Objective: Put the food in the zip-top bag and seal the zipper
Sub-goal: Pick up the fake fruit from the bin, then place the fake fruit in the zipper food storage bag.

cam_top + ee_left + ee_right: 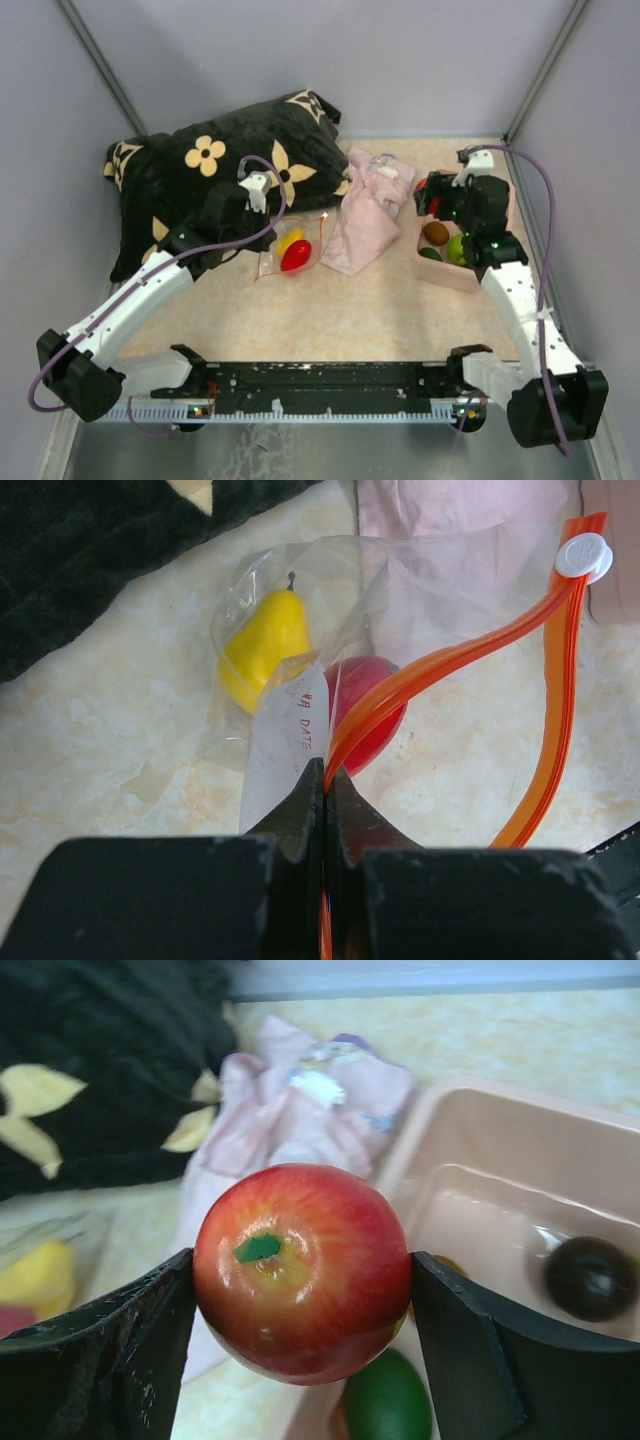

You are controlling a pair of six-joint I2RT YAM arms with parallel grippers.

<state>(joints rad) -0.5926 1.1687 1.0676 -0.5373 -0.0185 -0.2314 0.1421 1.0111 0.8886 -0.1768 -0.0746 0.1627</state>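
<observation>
Left wrist view: the left gripper (327,780) is seen pressed together on the zipper (450,660), the orange-red strip being pinched at its near end right between the fingertips. From that pinch the strip is split into two bands that run ahead and to the right, where a white slider (583,555) is carried at the far end. The zip-top bag (430,590) is spread on the table (100,740) just ahead of the fingers. A yellow pear (262,645) and a red fruit (368,705) are contained in it, the pear ahead and to the left, the red one directly ahead. In the right wrist view the right gripper (303,1310) is shown clamped on an apple (300,1270), which is gripped on both sides by widely set fingers. Below and beyond it a pink bin (480,1150) is seen, with a green fruit (388,1400) under the apple and a dark brown fruit (590,1278) to the right. A pink cloth (290,1120) is laid ahead of this gripper, and a dark pillow (100,1060) to its left.
</observation>
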